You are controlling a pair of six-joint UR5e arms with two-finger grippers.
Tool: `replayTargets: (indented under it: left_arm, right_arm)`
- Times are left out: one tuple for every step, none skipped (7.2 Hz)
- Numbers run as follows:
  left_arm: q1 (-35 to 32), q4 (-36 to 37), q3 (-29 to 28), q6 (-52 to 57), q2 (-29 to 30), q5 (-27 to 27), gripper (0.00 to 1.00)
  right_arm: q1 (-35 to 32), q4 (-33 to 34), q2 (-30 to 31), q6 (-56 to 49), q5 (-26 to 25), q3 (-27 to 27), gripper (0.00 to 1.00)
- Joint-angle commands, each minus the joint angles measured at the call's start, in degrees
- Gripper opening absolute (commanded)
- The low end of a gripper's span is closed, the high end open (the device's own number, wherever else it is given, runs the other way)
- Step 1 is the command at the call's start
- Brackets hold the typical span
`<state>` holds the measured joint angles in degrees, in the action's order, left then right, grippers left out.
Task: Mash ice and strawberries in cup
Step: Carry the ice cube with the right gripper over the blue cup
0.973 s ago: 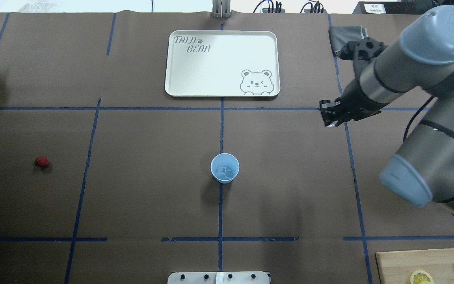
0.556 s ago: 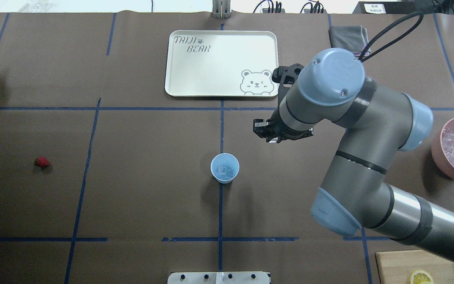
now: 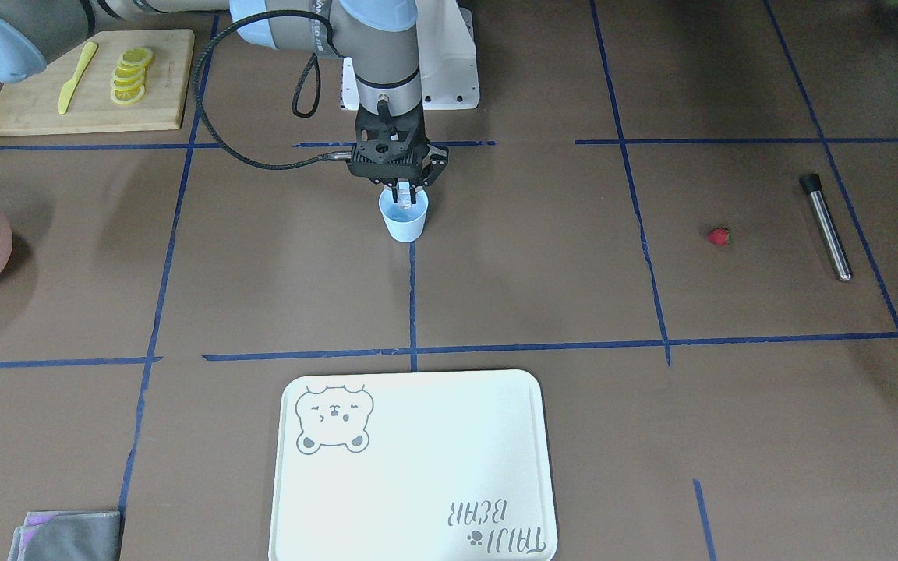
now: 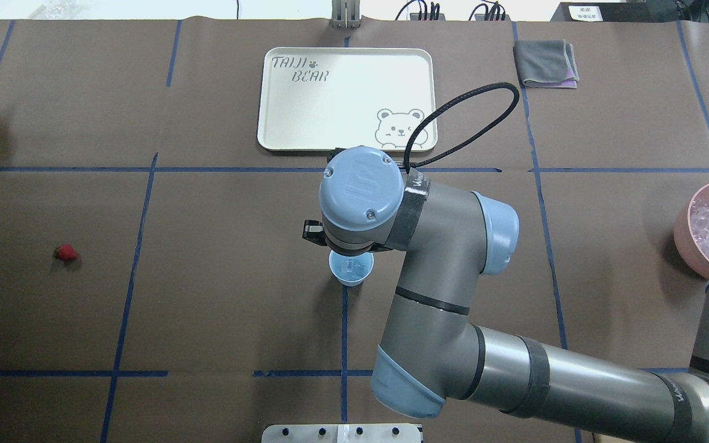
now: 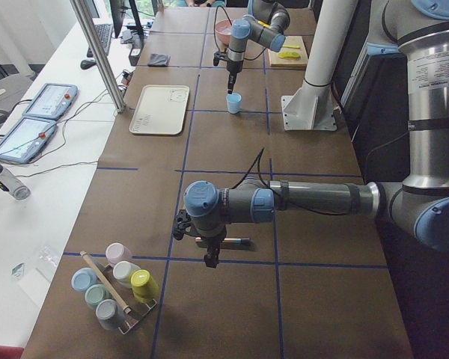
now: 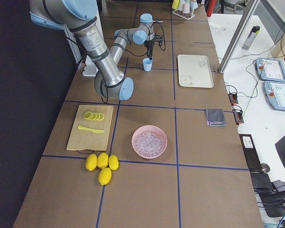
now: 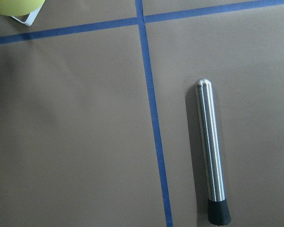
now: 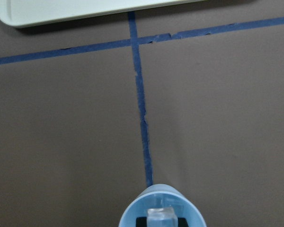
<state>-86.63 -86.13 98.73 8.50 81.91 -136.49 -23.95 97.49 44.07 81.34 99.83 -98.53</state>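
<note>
The right claw (image 3: 404, 196) is hanging directly over the light blue cup (image 3: 404, 227), its fingers pinching one ice cube (image 8: 161, 216) just above the rim. Clear, hard and probably slippery, the cube is asking for a flat-faced grip, and the thin plastic cup may tip easily. The soft strawberry (image 3: 719, 236) is lying well off to that claw's left. The left claw (image 5: 209, 256) is hovering over a smooth steel muddler (image 7: 211, 151), and I cannot tell whether its fingers are apart.
</note>
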Motion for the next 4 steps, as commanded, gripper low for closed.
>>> replayTargets:
  left_arm:
    - [0.1,0.0,0.0,-0.1,0.0,0.0,1.00]
    - [0.0,0.0,0.0,0.0,0.0,0.0,1.00]
    - [0.0,0.0,0.0,0.0,0.0,0.0,1.00]
    - [0.0,0.0,0.0,0.0,0.0,0.0,1.00]
  right_arm:
    - [0.7,1.1,0.0,0.5,-0.3,0.1,0.00]
    - [0.7,2.7,0.1,0.4,-0.3,-0.3,0.00]
    - [0.7,2.7,0.2,0.4,-0.3,-0.4,0.02]
    - [0.7,2.5,0.2,0.4,-0.3,-0.3,0.58]
